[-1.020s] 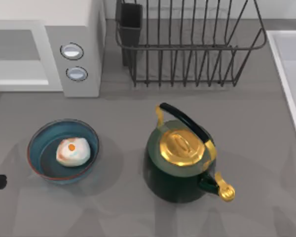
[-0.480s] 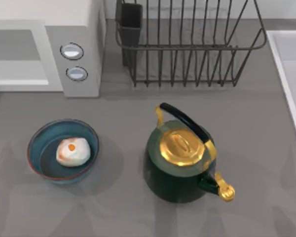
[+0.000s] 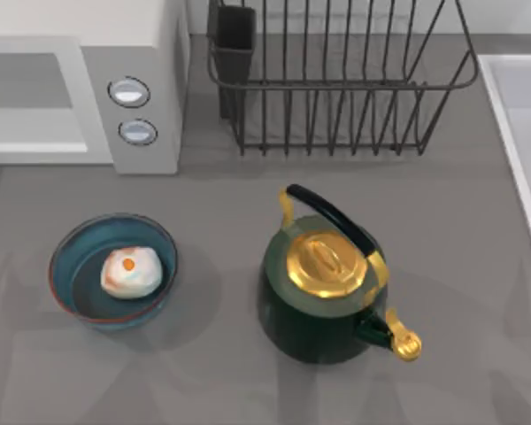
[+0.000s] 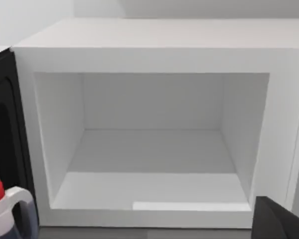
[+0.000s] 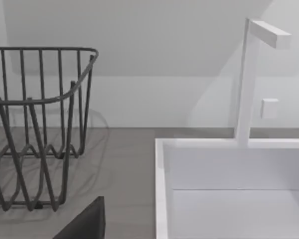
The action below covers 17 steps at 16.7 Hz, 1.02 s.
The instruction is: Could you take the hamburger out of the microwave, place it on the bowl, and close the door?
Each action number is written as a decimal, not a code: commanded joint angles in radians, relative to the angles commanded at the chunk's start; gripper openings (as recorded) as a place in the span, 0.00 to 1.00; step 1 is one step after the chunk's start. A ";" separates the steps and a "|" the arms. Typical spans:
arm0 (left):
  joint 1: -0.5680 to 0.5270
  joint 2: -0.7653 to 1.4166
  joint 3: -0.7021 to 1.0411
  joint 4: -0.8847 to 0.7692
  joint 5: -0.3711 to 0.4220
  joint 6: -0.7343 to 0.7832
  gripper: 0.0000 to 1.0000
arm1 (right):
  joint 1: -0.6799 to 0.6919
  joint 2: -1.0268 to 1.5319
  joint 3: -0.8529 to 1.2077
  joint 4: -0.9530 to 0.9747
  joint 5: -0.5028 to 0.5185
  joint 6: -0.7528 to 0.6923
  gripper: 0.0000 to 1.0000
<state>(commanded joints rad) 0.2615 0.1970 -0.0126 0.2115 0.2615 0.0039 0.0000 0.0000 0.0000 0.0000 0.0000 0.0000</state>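
Leaving hamburger [image 3: 130,271] in bowl [image 3: 71,243]; facing empty microwave [image 4: 159,59]; likely moving towards swung-open door [image 4: 2,129]. Cannot tell left pincer [image 4: 278,224] spacing; right pincer [image 5: 84,224] idling near rack [image 5: 35,124].

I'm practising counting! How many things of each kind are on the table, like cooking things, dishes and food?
Appliances: 1, the microwave
Racks: 1, the dish rack
Kettles: 1, the kettle
Dishes: 1, the bowl
Food: 1, the hamburger, in the bowl
Jugs: 1, the red-capped jug
Total: 6

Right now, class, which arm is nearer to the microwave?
Left. Its wrist view faces the microwave and its open cavity close up. The right arm's wrist view looks at the dish rack and sink, at the table's right.
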 joint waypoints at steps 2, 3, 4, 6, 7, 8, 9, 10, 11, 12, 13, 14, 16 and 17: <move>-0.037 0.025 0.023 0.002 -0.037 0.000 0.00 | 0.000 0.000 0.000 0.000 0.000 0.000 1.00; -0.066 0.044 0.040 0.004 -0.066 0.001 0.00 | 0.000 0.000 0.000 0.000 0.000 0.000 1.00; -0.101 0.063 0.058 0.005 -0.101 0.001 0.00 | 0.000 0.000 0.000 0.000 0.000 0.000 1.00; -0.160 0.096 0.091 0.005 -0.159 0.002 0.00 | 0.000 0.000 0.000 0.000 0.000 0.000 1.00; -0.173 0.106 0.101 0.006 -0.173 0.002 0.00 | 0.000 0.000 0.000 0.000 0.000 0.000 1.00; -0.177 0.109 0.104 0.006 -0.176 0.002 0.00 | 0.000 0.000 0.000 0.000 0.000 0.000 1.00; -0.177 0.109 0.104 0.006 -0.176 0.002 0.00 | 0.000 0.000 0.000 0.000 0.000 0.000 1.00; -0.177 0.109 0.104 0.006 -0.176 0.002 0.00 | 0.000 0.000 0.000 0.000 0.000 0.000 1.00; -0.174 0.105 0.100 0.006 -0.173 0.001 0.00 | 0.000 0.000 0.000 0.000 0.000 0.000 1.00; -0.171 0.108 0.100 0.009 -0.171 0.001 0.00 | 0.000 0.000 0.000 0.000 0.000 0.000 1.00; -0.162 0.121 0.097 0.023 -0.161 0.002 0.00 | 0.000 0.000 0.000 0.000 0.000 0.000 1.00; -0.147 0.145 0.093 0.047 -0.146 0.002 0.00 | 0.000 0.000 0.000 0.000 0.000 0.000 1.00; -0.106 0.214 0.082 0.127 -0.105 0.003 0.00 | 0.000 0.000 0.000 0.000 0.000 0.000 1.00; -0.085 0.249 0.075 0.174 -0.084 0.003 0.00 | 0.000 0.000 0.000 0.000 0.000 0.000 1.00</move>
<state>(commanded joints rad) 0.1767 0.4459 0.0625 0.3859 0.1780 0.0072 0.0000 0.0000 0.0000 0.0000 0.0000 0.0000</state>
